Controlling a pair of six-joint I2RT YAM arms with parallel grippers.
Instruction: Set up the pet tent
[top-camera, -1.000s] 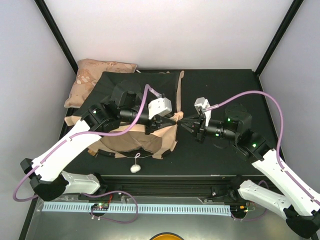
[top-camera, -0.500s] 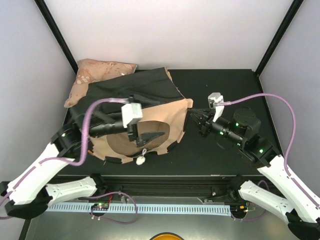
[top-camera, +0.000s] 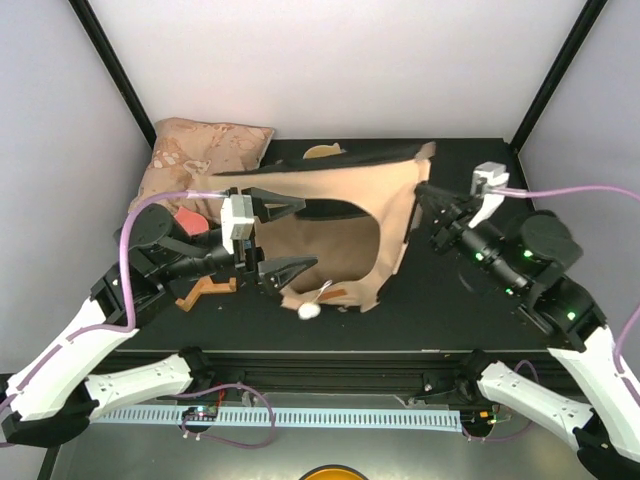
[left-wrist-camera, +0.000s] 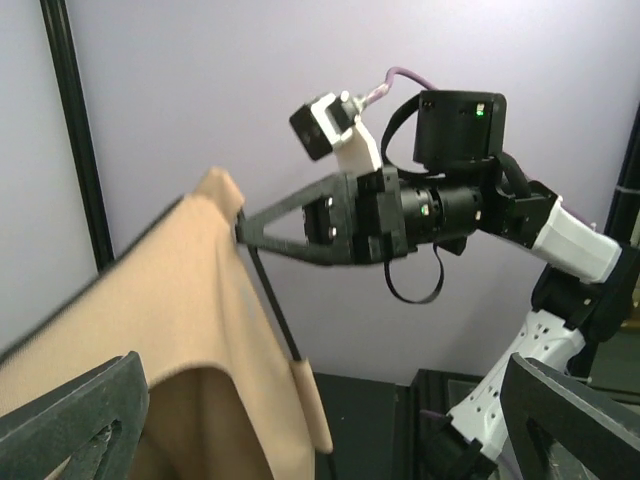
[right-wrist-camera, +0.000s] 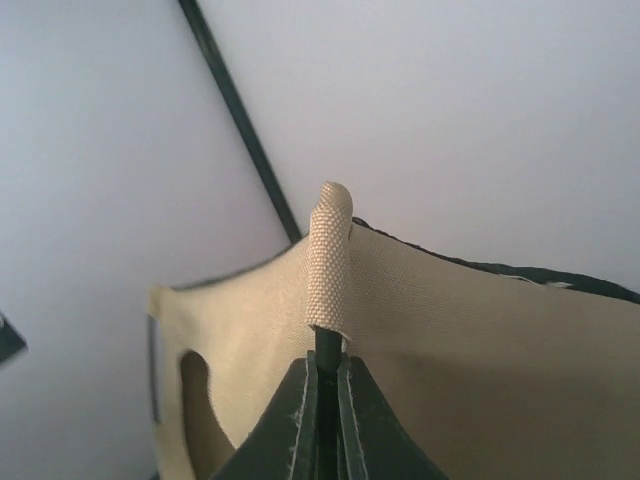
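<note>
Right hand (top-camera: 423, 191) clamped on pet tent (top-camera: 350, 185) corner; left hand (top-camera: 305, 236) apart, beside tent.

The tent (top-camera: 345, 205) is matt tan cloth, and its coarse weave shows plainly on the sleeve in the right wrist view. The pole (right-wrist-camera: 327, 345) is thin, dark and smooth. The pillow (top-camera: 205, 150) is soft beige cloth, creased. The table (top-camera: 450, 300) is matt black. The left gripper (top-camera: 305, 237) and right gripper (right-wrist-camera: 327, 380) look like matt black plastic, the 2 arm shells (top-camera: 70, 350) like glossy white plastic. The ball (top-camera: 309, 311) is white and matt
</note>
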